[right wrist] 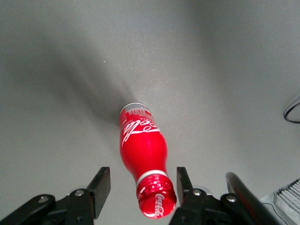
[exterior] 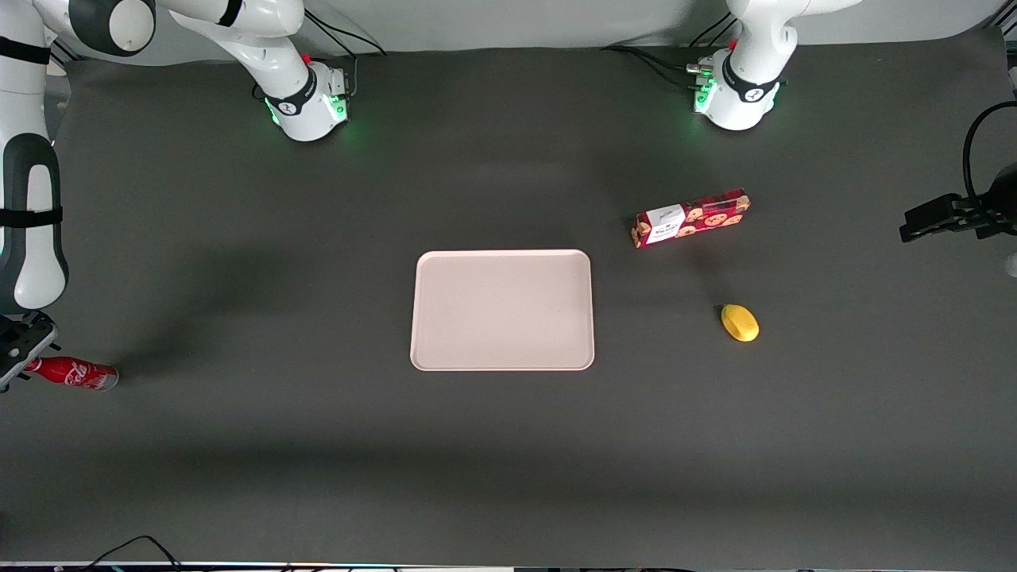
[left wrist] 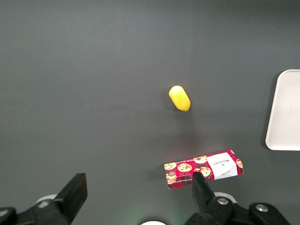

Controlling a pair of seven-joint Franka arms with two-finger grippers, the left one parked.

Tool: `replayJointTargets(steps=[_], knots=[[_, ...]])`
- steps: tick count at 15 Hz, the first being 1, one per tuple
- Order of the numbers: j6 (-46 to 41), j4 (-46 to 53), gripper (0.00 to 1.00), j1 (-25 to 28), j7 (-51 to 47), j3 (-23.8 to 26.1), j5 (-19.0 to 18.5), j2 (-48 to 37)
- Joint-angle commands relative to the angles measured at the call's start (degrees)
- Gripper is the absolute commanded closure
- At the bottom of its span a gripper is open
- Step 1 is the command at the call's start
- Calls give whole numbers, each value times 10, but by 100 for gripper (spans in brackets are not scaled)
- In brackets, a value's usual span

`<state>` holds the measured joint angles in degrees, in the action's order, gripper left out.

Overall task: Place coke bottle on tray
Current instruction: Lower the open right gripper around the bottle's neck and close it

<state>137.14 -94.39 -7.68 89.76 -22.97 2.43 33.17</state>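
Gripper (right wrist: 140,187) spread wide at the working arm's end of the table, fingers (right wrist: 99,185) flanking the neck of the coke bottle (exterior: 73,372) without touching. Bottle standing upright on the mat. Tray (exterior: 502,311) well apart, mid-table. Cookie box (exterior: 691,217) and yellow lump (exterior: 740,322) toward the parked arm's end.

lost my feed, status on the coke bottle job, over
Tool open, straddling the cap end of the coke bottle, not gripping. Bottle standing at the working arm's end. Tray empty. Nothing between them.
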Motion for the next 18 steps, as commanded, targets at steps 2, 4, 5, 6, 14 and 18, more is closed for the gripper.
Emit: replayJointTargets(steps=[2,4,5,6,14,18], knots=[[-2,15,51,-4,36,-3,27,9],[-3,15,71,-4,36,-3,27,10],[-4,16,81,-4,36,-3,27,10],[-5,16,87,-4,35,-3,27,10],[-86,17,99,7,-32,-3,54,-29],[-200,18,99,28,-138,-4,43,-99]])
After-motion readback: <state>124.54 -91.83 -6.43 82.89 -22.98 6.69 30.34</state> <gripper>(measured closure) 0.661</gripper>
